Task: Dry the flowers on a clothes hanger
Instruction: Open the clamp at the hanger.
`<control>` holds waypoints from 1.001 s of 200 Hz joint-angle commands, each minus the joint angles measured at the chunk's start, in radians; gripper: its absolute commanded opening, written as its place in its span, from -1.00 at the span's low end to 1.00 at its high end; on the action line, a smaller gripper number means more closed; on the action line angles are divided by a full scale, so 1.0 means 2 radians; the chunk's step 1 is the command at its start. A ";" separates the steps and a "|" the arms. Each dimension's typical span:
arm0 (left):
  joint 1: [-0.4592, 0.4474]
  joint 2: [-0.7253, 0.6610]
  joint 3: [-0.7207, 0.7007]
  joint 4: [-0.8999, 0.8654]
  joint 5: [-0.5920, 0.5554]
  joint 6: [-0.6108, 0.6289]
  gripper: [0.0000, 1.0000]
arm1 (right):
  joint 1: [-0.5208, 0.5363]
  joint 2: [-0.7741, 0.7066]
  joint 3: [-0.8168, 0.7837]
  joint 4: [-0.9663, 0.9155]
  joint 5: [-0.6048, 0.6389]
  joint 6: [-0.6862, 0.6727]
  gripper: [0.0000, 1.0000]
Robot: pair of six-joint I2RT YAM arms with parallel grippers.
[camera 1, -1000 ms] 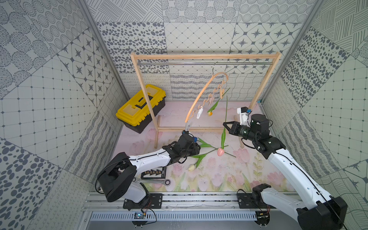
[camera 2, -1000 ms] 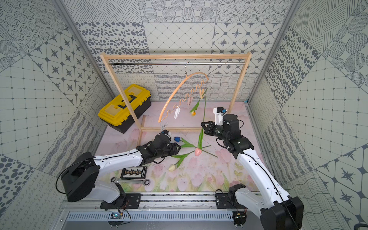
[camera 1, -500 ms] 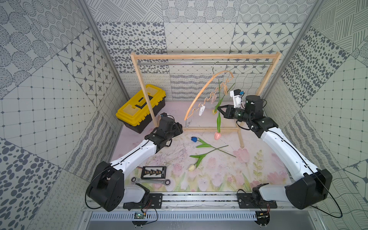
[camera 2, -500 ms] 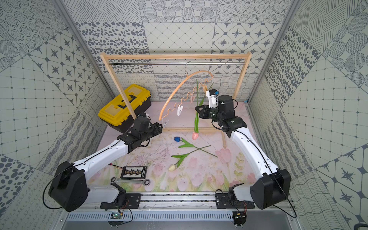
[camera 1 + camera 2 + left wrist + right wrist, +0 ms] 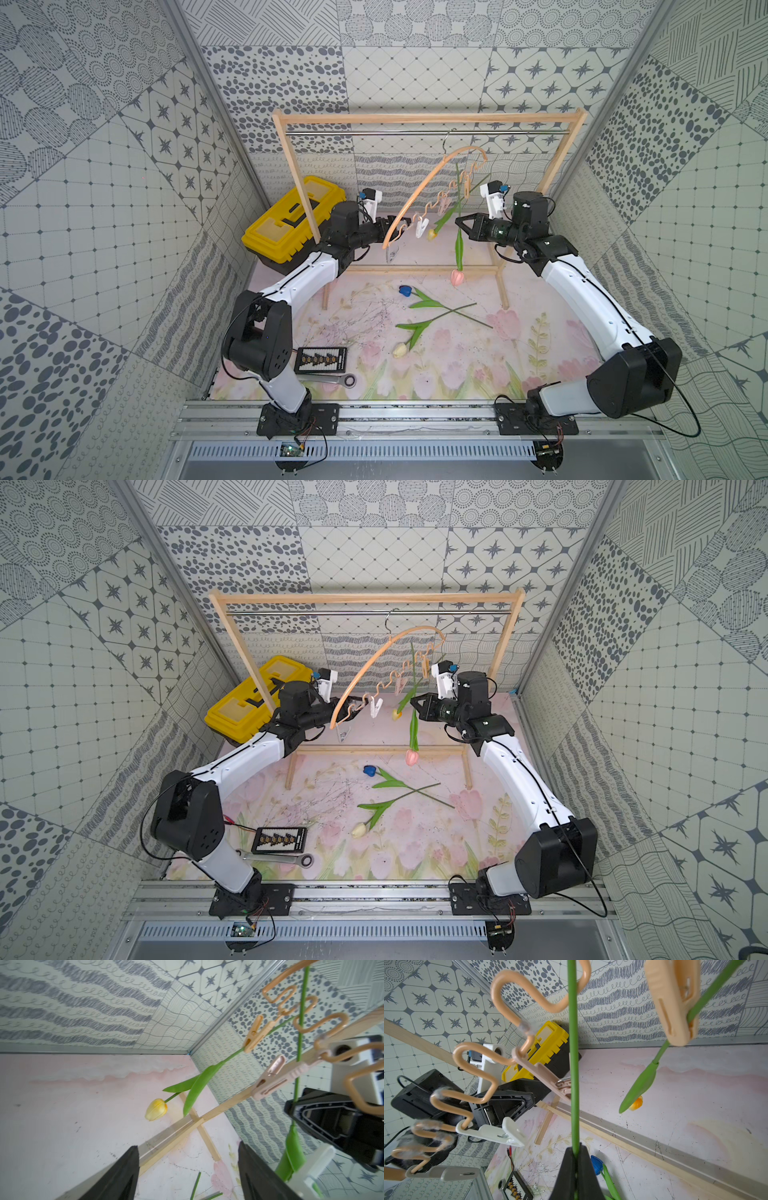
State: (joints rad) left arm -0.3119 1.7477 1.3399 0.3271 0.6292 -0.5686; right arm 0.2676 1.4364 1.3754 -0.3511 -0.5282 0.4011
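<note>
Up on the clothes hanger (image 5: 417,185), I've got the yellow tulip (image 5: 432,233) pegged, so that's one done. My right gripper (image 5: 575,1155) pinches the pink tulip (image 5: 456,277) by its stem beside the pink clothespin (image 5: 544,1076). My left gripper (image 5: 187,1147) stands wide, empty. The blue tulip (image 5: 405,290) and cream tulip (image 5: 400,350) lie on the mat (image 5: 457,365) — not yet hung.

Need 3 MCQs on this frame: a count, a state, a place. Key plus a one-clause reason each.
1. Tulips lying on the mat? A) one B) two C) four
2. The right hand is: A) open, empty B) shut on nothing C) shut on the pink tulip stem
3. The yellow tulip is: A) pinned to the clothes hanger B) on the mat C) in the right hand

Key:
1 B: only the blue tulip and cream tulip lie there, stems crossed.
2 C: the green stem is pinched in it.
3 A: a clothespin grips its stem.
</note>
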 commanded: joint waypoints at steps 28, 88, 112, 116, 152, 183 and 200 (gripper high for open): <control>0.002 0.104 0.117 0.263 0.258 -0.157 0.67 | 0.000 0.019 0.035 0.008 -0.030 -0.008 -1.00; -0.018 0.120 0.143 0.253 0.290 -0.134 0.70 | 0.000 0.038 0.061 -0.014 -0.047 -0.016 -1.00; -0.026 0.134 0.156 0.251 0.295 -0.134 0.70 | 0.003 0.045 0.073 -0.022 -0.056 -0.018 -1.00; -0.027 0.137 0.158 0.250 0.295 -0.133 0.70 | 0.004 0.046 0.076 -0.023 -0.057 -0.019 -1.00; -0.034 0.142 0.166 0.227 0.291 -0.107 0.71 | 0.012 0.054 0.090 -0.040 -0.066 -0.028 -1.00; -0.034 0.141 0.172 0.186 0.283 -0.063 0.71 | 0.015 0.058 0.095 -0.049 -0.073 -0.034 -1.00; -0.034 0.138 0.173 0.169 0.276 -0.041 0.71 | 0.017 0.060 0.099 -0.057 -0.073 -0.039 -1.00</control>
State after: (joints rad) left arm -0.3779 2.0274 1.6650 0.7120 1.1515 -0.7757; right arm 0.2939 1.5436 1.5303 -0.4568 -0.6544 0.3546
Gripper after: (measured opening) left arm 0.856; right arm 0.082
